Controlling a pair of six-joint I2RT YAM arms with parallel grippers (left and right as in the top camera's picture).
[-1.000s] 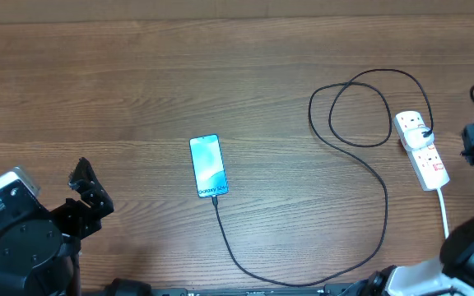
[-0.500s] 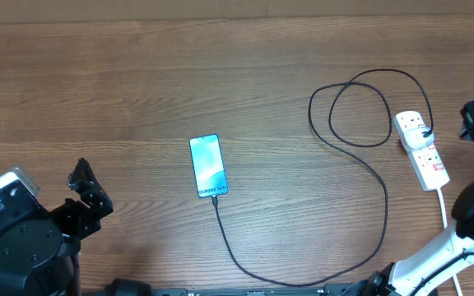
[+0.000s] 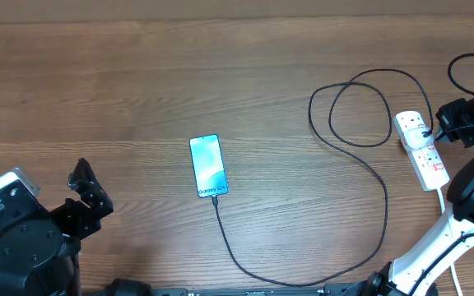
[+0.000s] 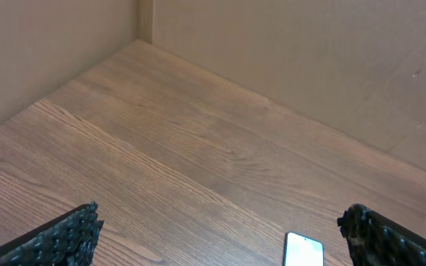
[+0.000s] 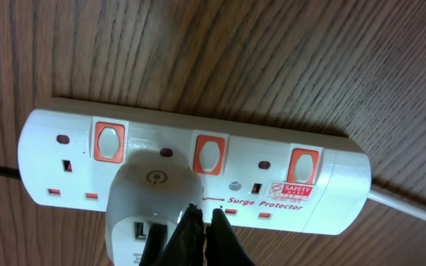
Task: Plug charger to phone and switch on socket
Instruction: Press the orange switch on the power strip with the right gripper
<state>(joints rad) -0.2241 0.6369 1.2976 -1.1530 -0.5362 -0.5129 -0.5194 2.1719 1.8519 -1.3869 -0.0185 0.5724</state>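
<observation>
The phone (image 3: 208, 166) lies face up mid-table, its light-blue screen lit. The black charger cable (image 3: 385, 205) runs from the phone's near end, loops right and reaches the white socket strip (image 3: 425, 156). My right gripper (image 3: 443, 125) is over the strip. In the right wrist view its fingers (image 5: 204, 222) are shut, tips just below the middle red switch (image 5: 208, 154), beside a white adapter (image 5: 150, 196) plugged into the strip (image 5: 331, 170). My left gripper (image 3: 85, 193) is open and empty at the front left. The left wrist view shows the phone's far end (image 4: 304, 251) between its fingers (image 4: 219, 222).
The strip's thick white cord (image 3: 444, 210) runs toward the front edge on the right. A brown wall (image 4: 309, 66) borders the table's far side. Two more red switches (image 5: 109, 140) (image 5: 305, 165) flank the middle one.
My right gripper has moved from the right table edge leftward to the socket strip. The left arm, phone and cable have not moved.
</observation>
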